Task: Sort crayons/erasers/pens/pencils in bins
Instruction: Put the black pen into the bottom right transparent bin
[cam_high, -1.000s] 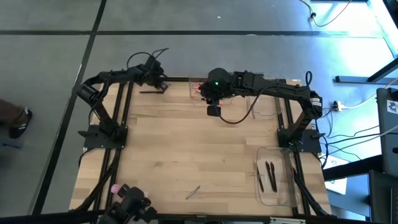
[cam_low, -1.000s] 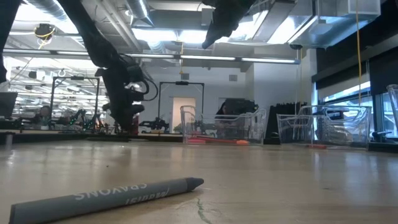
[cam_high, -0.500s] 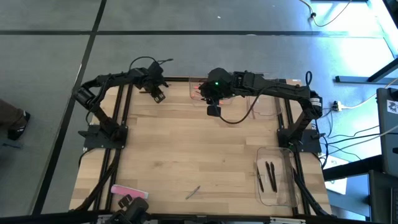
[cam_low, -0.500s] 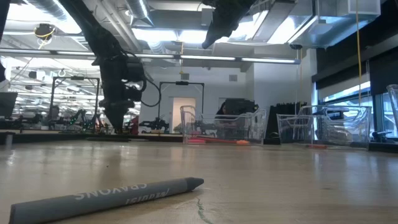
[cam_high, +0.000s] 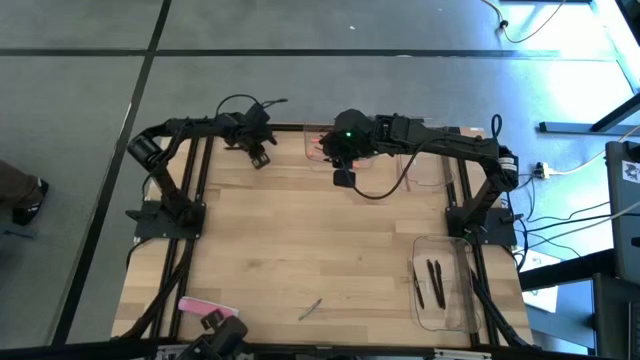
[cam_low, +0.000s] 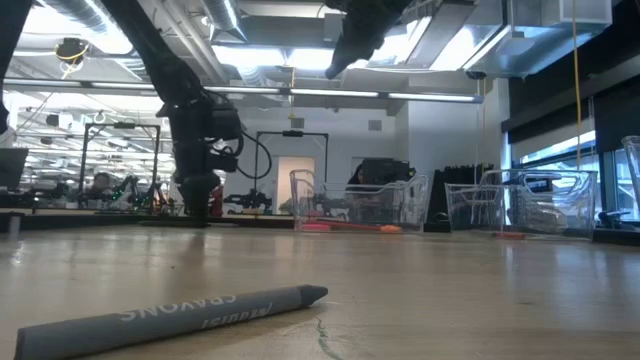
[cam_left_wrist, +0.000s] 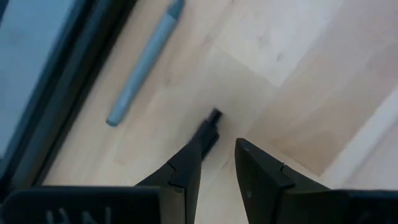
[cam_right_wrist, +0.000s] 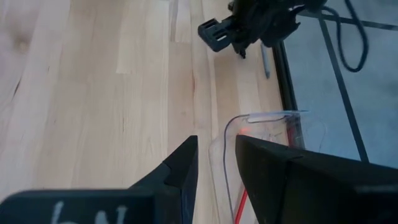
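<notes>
My left gripper (cam_high: 259, 154) is low over the table's far left, its fingers a narrow gap apart (cam_left_wrist: 217, 168). A short black stick end (cam_left_wrist: 210, 126) shows at one fingertip. A grey pen (cam_left_wrist: 143, 62) lies beside the far frame bar. My right gripper (cam_high: 343, 177) hangs, slightly open and empty, over the near corner of the far clear bin (cam_right_wrist: 261, 118), which holds a red stick (cam_right_wrist: 239, 202). A grey crayon (cam_low: 170, 315) lies near the front edge. The pink eraser (cam_high: 195, 306) lies flat at the near left. My left gripper has the black stick end (cam_left_wrist: 210, 126) right at the tip of one finger (cam_left_wrist: 186, 171). I cannot tell whether it touches the stick or only stands over it.
A second clear bin (cam_high: 427, 165) stands at the far right. A third (cam_high: 445, 285) at the near right holds dark pens. Black frame bars (cam_high: 195, 200) run along the table's sides. A dark device (cam_high: 220, 335) sits at the near left edge.
My left gripper has gone a little toward the near edge, staying low. The dark device at the near left has shifted, and more of the pink eraser shows now.
</notes>
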